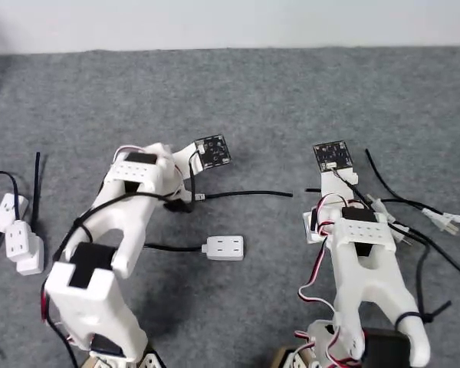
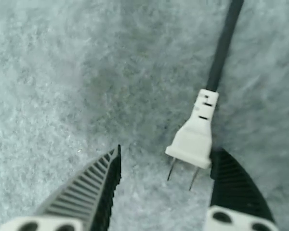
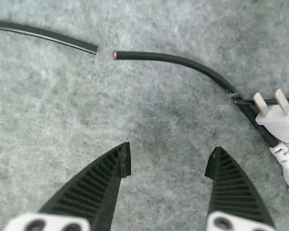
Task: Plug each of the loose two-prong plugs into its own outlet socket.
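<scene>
- Nine o'clock on the table: a cluster of blocky white outlet sockets (image 1: pixel 19 241) with thin black cords (image 1: pixel 37 184) alongside.
- My left pincer (image 2: pixel 166 161): the ribbed black fingers (image 2: pixel 86 192) are apart and grip nothing. A white two-prong plug (image 2: pixel 195 137), smooth and tapered, on a black lead (image 2: pixel 224 43), lies just beside one finger.
- Six o'clock of centre: a white rectangular socket block (image 1: pixel 224 247).
- My right pincer (image 3: pixel 168 156): apart and empty, over the carpet.
- Three o'clock: a second plug (image 1: pixel 448 222), white with flat prongs.
- Surface: fuzzy grey carpet (image 1: pixel 276 100).
- Twelve o'clock: a plain white wall (image 1: pixel 230 23).
</scene>
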Robot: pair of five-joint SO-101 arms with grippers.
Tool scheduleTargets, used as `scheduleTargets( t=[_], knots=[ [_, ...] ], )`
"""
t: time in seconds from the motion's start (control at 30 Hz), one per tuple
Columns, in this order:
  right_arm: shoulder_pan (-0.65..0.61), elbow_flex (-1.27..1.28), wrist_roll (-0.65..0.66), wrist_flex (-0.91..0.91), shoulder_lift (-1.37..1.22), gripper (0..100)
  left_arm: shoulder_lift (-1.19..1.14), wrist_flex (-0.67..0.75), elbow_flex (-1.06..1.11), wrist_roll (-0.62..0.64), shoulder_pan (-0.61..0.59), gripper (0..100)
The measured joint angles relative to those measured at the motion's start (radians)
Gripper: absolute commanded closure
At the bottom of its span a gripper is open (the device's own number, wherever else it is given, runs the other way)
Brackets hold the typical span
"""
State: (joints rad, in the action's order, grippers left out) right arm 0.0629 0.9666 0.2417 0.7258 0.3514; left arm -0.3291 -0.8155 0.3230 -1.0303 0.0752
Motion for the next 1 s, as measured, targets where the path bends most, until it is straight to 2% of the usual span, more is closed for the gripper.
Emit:
scheduleTargets(
  t=[0.2,0.4,0.6,0.8,1.0],
  knots=[
    [0.0,0.0,0.0,0.0,0.0,75.0,-0.048,-0.086,-0.077,-0.075,0.032,93],
    [0.0,0.0,0.0,0.0,0.0,75.0,-0.063,-0.104,-0.075,-0.083,0.083,96],
    [0.0,0.0,0.0,0.0,0.0,75.0,-0.052,-0.242,-0.141,-0.08,0.094,96],
    [0.0,0.0,0.0,0.0,0.0,75.0,0.094,-0.373,-0.183,-0.08,0.144,96],
    [0.0,0.0,0.0,0.0,0.0,75.0,0.252,-0.517,-0.183,-0.035,0.256,96]
  ],
)
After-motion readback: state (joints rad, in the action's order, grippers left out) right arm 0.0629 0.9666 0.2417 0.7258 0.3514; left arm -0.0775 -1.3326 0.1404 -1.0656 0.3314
